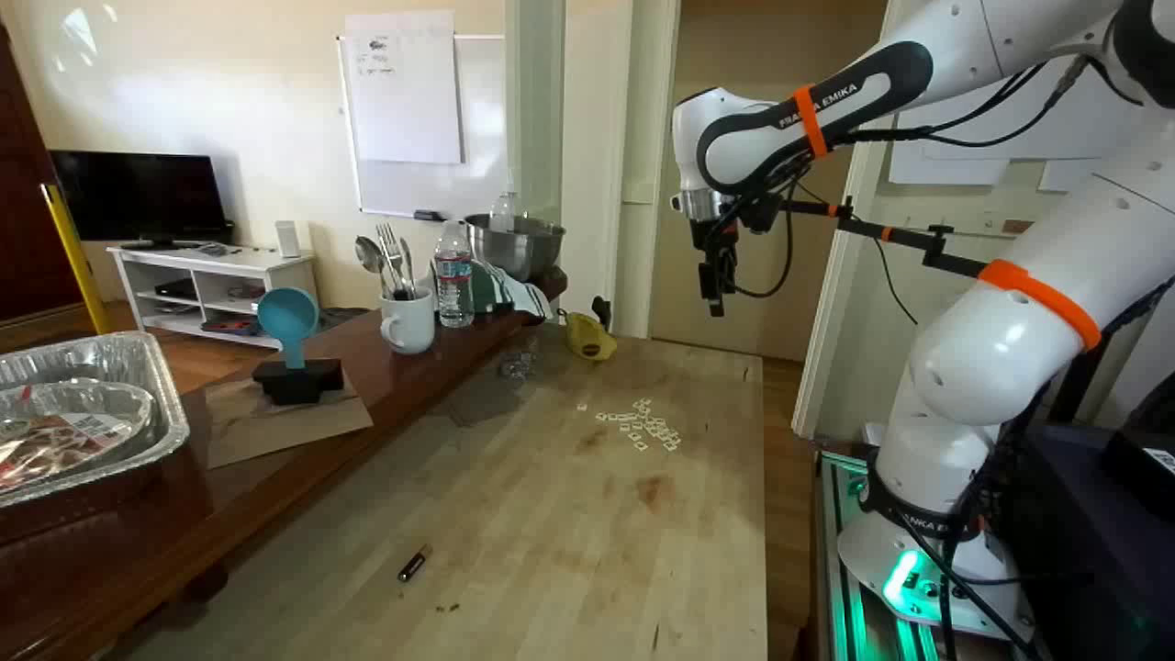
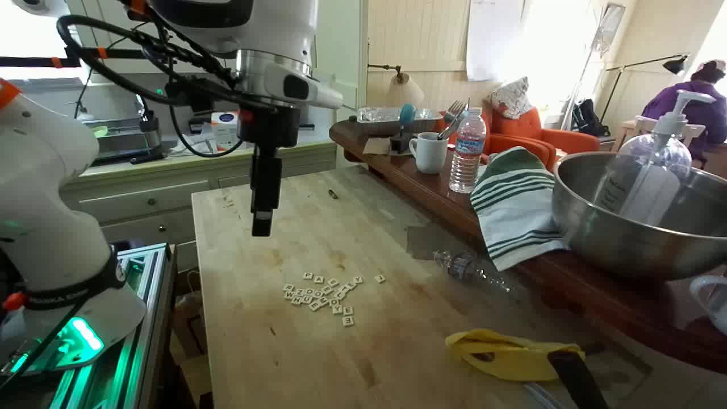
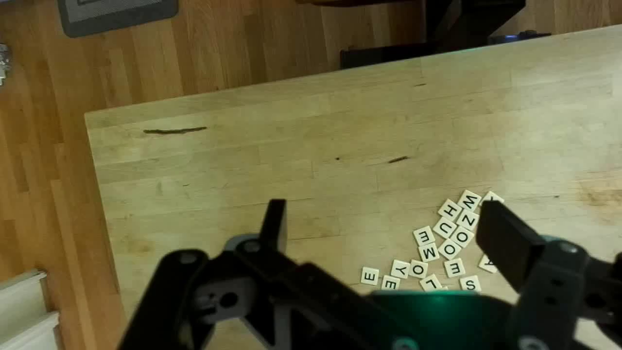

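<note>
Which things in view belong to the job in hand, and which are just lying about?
Probably in play:
square cream letter tiles, nearest the open, empty black gripper

Probably just lying about:
dark cylindrical battery
clear plastic bottle on its side
yellow fabric item
white ceramic mug
round silver metal bowl

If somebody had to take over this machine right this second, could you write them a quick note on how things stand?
Hand: the black two-fingered hand is open and hangs above the pale wooden table, holding nothing.
Things: small square cream letter tiles lie in a loose, uneven cluster on the table, below the hand. A small dark cylindrical battery with a copper-coloured end lies apart from them, also on the table.
Done: the hand is raised with its fingers spread.
Left: no tile or battery is in its grip yet.
</note>
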Robot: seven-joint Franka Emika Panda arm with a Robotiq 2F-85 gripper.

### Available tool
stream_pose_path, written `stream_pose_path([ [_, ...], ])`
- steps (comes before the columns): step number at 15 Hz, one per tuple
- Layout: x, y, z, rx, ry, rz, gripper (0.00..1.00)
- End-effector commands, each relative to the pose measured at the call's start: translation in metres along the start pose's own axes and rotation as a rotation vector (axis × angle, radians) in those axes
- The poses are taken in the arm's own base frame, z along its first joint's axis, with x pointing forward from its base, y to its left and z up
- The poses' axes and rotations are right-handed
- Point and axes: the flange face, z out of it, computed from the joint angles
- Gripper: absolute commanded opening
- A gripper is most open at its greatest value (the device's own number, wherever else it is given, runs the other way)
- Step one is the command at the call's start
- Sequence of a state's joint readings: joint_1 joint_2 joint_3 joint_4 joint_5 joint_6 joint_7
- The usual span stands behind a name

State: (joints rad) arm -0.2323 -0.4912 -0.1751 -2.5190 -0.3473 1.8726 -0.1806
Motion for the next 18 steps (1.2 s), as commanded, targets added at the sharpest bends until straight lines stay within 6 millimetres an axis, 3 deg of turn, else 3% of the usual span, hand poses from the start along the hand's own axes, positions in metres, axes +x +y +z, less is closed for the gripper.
stream_pose_path([
  [1,0.000,0.000,-0.001,0.000,-0.001,0.000,1.00],
  [6,0.000,0.000,-0.001,0.000,-0.001,0.000,1.00],
  [14,0.018,-0.080,0.023,0.047,0.217,-0.316,1.00],
  [18,0.021,-0.103,0.044,0.165,0.261,-0.479,1.00],
])
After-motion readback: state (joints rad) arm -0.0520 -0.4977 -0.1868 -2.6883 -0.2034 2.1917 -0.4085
